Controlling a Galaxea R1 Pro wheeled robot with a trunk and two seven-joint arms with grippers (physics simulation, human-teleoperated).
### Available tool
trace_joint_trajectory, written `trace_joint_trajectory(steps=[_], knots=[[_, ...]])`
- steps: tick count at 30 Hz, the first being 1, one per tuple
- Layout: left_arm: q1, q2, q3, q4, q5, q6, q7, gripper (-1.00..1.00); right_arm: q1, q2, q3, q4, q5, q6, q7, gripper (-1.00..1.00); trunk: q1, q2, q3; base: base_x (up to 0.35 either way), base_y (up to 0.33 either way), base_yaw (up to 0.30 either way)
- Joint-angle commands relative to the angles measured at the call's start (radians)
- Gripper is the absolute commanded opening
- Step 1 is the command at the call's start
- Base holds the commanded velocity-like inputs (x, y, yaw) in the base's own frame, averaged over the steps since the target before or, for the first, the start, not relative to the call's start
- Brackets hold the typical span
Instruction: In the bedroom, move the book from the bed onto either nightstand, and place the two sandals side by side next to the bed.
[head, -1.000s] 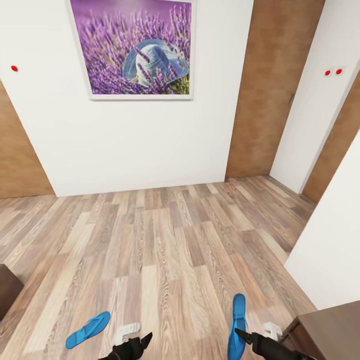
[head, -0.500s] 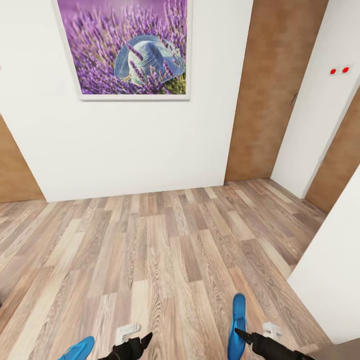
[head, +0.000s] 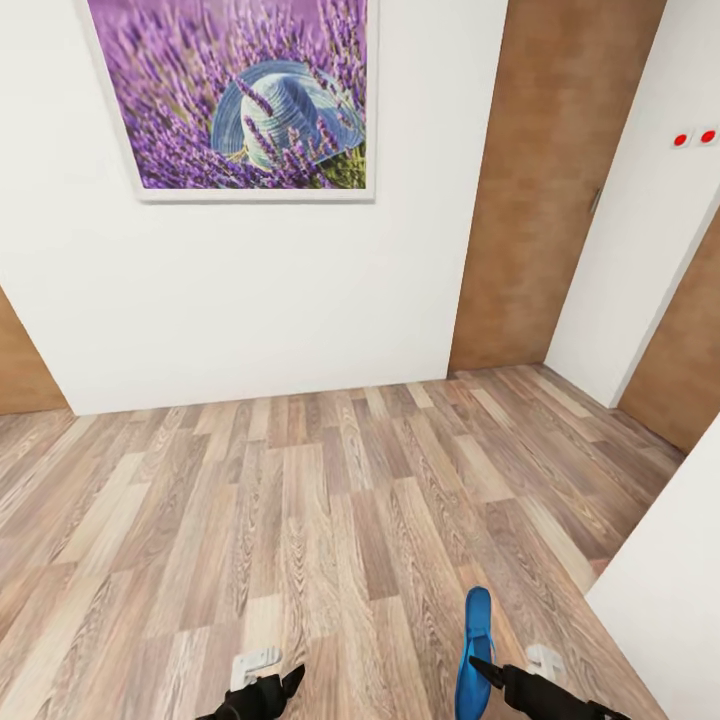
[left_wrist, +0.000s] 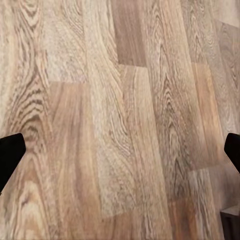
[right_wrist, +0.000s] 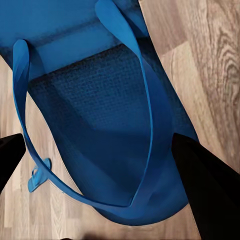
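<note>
Blue, flat, foot-shaped sandal (head: 476, 655) hangs pinched in the right gripper (head: 482, 668) above the wood-plank floor (head: 330, 520) in the head view; the lavender picture (head: 240, 95) has shifted, and the second sandal has left the picture since earlier. Left wrist view: left gripper (left_wrist: 120, 160) spread, empty. Right wrist view: fingers (right_wrist: 205, 190) clamp the sandal's strap. Carrying step; next it probably needs the bedside.
</note>
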Motion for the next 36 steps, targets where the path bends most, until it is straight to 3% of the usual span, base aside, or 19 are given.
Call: trace_joint_trajectory(steps=[1, 20, 36], knots=[[0.000, 0.000, 0.003, 0.000, 0.007, 0.003, -0.005, 1.00, 0.000, 0.000, -0.010, -0.001, 0.008, 0.003, 0.004, -1.00, 0.000, 0.000, -0.001, 0.315, -0.022, 0.000], [-0.001, 0.000, 0.003, 0.000, 0.008, 0.003, -0.005, 1.00, -0.001, 0.000, -0.010, -0.001, 0.008, 0.003, 0.005, -1.00, 0.000, 0.000, -0.001, 0.323, -0.002, 0.003], [0.000, 0.000, 0.002, 0.000, 0.007, 0.003, -0.005, 1.00, 0.000, 0.000, -0.010, -0.001, 0.009, 0.003, 0.005, -1.00, 0.000, 0.000, -0.006, 0.326, 0.000, 0.145]])
